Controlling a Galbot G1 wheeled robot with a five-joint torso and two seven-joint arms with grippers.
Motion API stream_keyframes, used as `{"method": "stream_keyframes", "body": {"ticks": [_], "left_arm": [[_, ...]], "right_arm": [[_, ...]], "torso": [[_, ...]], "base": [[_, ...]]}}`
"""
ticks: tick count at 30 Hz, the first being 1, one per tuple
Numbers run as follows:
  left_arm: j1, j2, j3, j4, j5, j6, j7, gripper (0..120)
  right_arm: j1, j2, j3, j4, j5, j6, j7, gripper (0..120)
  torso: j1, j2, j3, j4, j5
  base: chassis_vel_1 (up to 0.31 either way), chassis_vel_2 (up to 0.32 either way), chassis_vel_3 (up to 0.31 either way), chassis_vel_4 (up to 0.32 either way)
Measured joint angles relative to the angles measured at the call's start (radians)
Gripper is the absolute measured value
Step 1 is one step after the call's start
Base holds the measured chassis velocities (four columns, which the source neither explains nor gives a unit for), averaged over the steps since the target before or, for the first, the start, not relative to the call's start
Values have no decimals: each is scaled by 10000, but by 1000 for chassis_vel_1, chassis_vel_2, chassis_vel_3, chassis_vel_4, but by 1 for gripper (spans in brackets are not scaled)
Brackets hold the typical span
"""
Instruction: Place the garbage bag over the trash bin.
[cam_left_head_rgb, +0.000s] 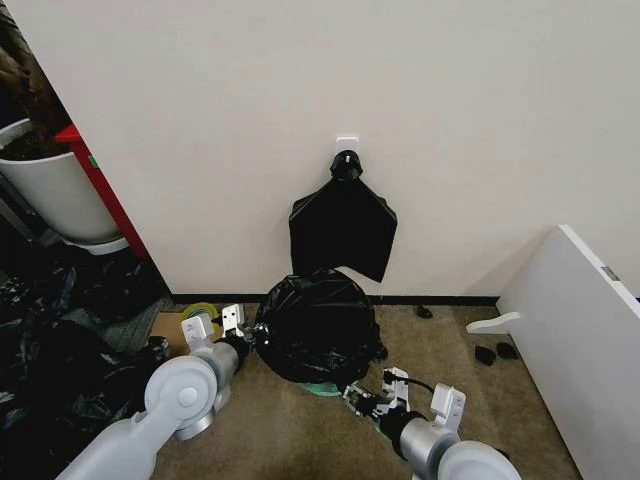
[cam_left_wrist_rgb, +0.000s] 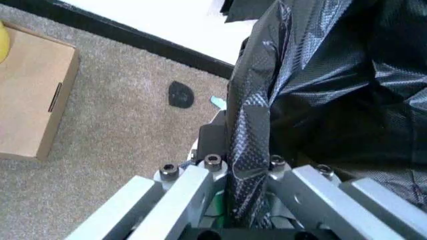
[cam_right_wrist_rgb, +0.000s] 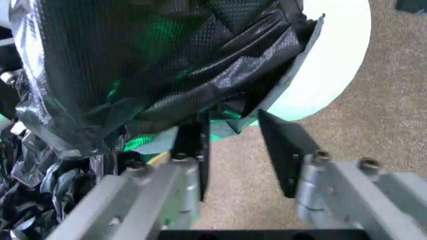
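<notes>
Bin (cam_right_wrist_rgb: 333, 65): on the carpet against the wall, standing upright, white side bare towards the right gripper.
Bag (cam_left_head_rgb: 315, 325): draped over most of the bin, crinkled and glossy.
Left gripper (cam_left_head_rgb: 250, 338): at the bin's left edge, fingers (cam_left_wrist_rgb: 213, 145) pinching a fold of the bag.
Right gripper (cam_left_head_rgb: 362, 397): just beside the bin's lower right, fingers (cam_right_wrist_rgb: 283, 150) spread, holding nothing.
Cardboard box (cam_left_wrist_rgb: 30, 95): on the carpet, left of the bin.

the garbage bag (cam_left_wrist_rgb: 313, 85) is thin black plastic, glossy, crinkled, with a fine embossed grain. the trash bin (cam_right_wrist_rgb: 333, 65) is smooth white plastic with a soft sheen. the left gripper (cam_left_wrist_rgb: 241, 172) and right gripper (cam_right_wrist_rgb: 233, 150) have brushed metal links and matt black fingers. the carpet (cam_left_wrist_rgb: 120, 130) is rough beige pile; the box (cam_left_wrist_rgb: 33, 95) is matt brown cardboard.
</notes>
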Motion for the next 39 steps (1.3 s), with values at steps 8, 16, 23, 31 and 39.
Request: {"method": "stream_keyframes", "body": {"ticks": [8, 16, 23, 31, 39], "left_arm": [[66, 48, -69, -119, 2, 3, 5, 1], [116, 42, -93, -179, 1, 3, 6, 1], [29, 24, -124, 97, 23, -159, 7, 1], [-48, 15, -97, 194, 78, -209, 4, 1], [26, 20, -3, 32, 143, -217, -4, 1]], "right_arm": [[3, 55, -66, -41, -155, 14, -70, 0], [-117, 22, -256, -170, -723, 28, -132, 0], [-609, -108, -159, 417, -439, 50, -7, 0], [-707, -74, 61, 1074, 624, 131, 522, 25], [-66, 267, -251, 645, 688, 129, 682, 57]], "torso": [[0, 0, 0, 0, 0], [0, 0, 0, 0, 0], [0, 0, 0, 0, 0], [0, 0, 0, -1, 0], [0, 0, 0, 0, 0]], "base": [[0, 0, 0, 0], [0, 0, 0, 0], [0, 0, 0, 0], [0, 0, 0, 0], [0, 0, 0, 0]]}}
